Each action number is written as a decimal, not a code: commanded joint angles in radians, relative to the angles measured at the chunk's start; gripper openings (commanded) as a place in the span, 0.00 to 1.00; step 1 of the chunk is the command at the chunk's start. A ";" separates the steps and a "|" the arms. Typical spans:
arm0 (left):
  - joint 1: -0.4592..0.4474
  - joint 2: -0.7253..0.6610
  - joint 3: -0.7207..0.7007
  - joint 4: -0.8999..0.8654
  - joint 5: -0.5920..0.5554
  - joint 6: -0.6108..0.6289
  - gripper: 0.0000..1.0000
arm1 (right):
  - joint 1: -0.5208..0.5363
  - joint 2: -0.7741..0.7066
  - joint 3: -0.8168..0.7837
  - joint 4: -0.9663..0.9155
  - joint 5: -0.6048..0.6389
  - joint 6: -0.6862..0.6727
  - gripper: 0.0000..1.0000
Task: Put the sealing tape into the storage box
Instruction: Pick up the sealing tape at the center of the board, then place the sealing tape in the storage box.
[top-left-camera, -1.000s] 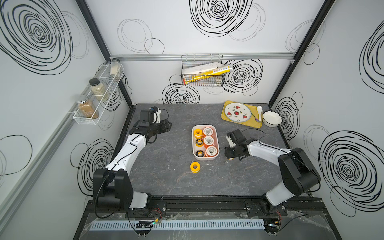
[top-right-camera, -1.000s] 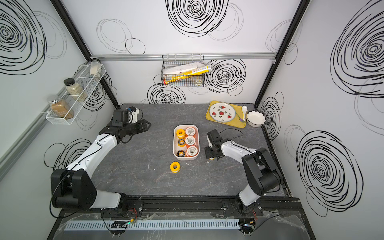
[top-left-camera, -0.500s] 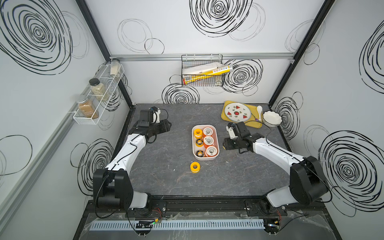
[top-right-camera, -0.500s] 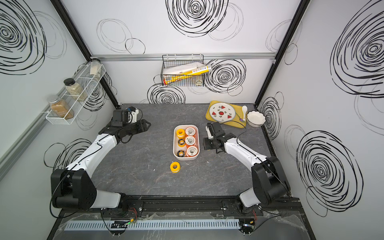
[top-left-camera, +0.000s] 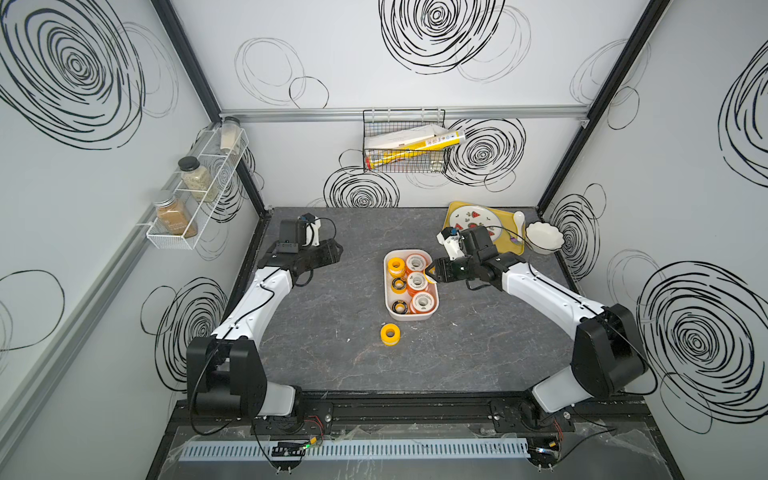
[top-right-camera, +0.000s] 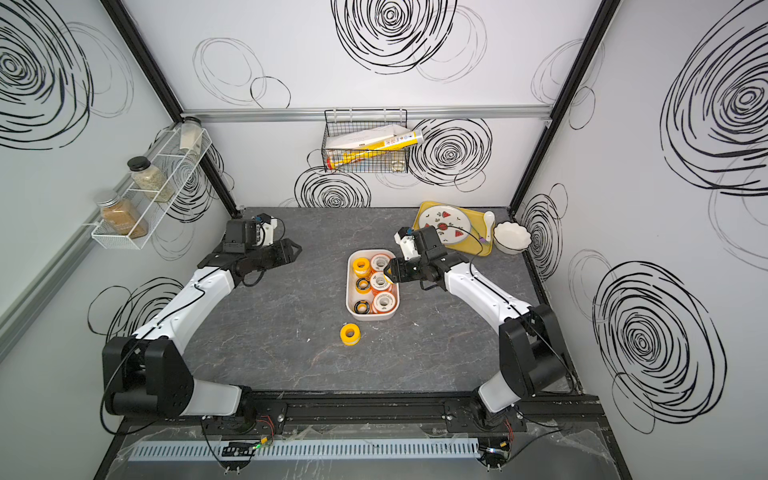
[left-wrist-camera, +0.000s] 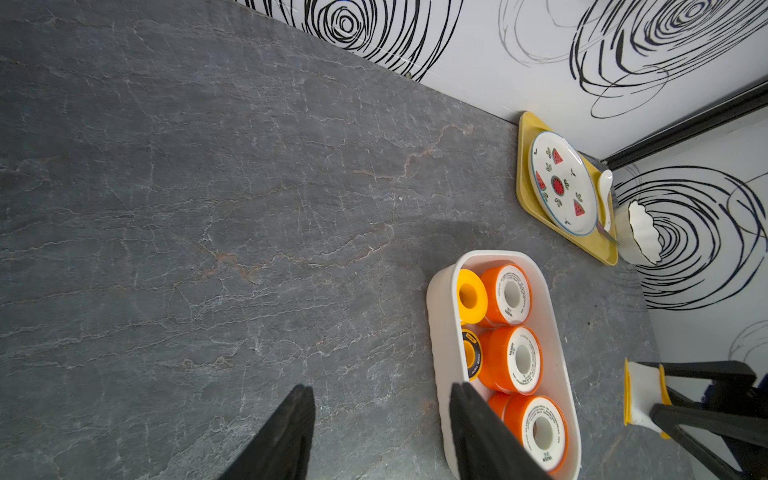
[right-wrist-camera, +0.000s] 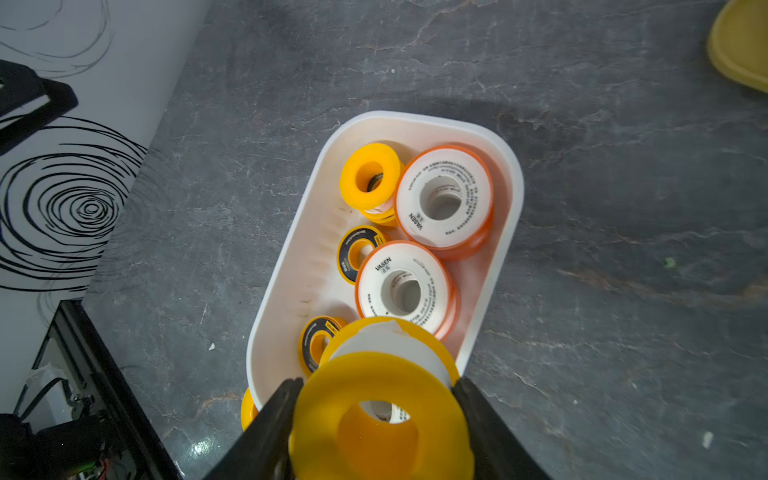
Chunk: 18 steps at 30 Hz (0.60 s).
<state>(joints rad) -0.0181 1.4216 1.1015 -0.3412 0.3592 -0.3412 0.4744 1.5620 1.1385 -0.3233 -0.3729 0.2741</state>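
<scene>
In a top view my right pincer (top-left-camera: 432, 274) pinches a yellow spool (top-left-camera: 430, 277) of sealing tape just over the right rim of the storage box (top-left-camera: 411, 318), about midway along it. The box stands mid-bench and holds orange white-faced spools (top-left-camera: 417, 262) along its right side and black-faced spools (top-left-camera: 398, 284) on its left. A loose yellow spool (top-left-camera: 390, 334) lies flat on the bench (top-left-camera: 332, 374) just beside the box's near end. My left pincer (top-left-camera: 337, 251) hangs spread and empty, well apart from the box, toward the far left. My left wrist view shows my fingers (left-wrist-camera: 478, 436) apart with only bench between them. In my right wrist view the yellow spool is clamped by its edges, the open box below it.
</scene>
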 joint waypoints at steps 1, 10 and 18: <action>0.014 0.006 0.004 0.027 0.004 -0.004 0.59 | 0.015 0.044 0.044 0.038 -0.080 0.003 0.57; 0.015 0.011 0.004 0.025 0.007 -0.005 0.59 | 0.083 0.173 0.154 0.024 -0.082 -0.011 0.57; 0.018 0.014 0.005 0.023 0.008 -0.005 0.59 | 0.153 0.297 0.270 -0.012 -0.010 -0.013 0.57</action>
<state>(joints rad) -0.0162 1.4269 1.1015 -0.3412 0.3592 -0.3416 0.6060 1.8290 1.3605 -0.3077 -0.4217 0.2726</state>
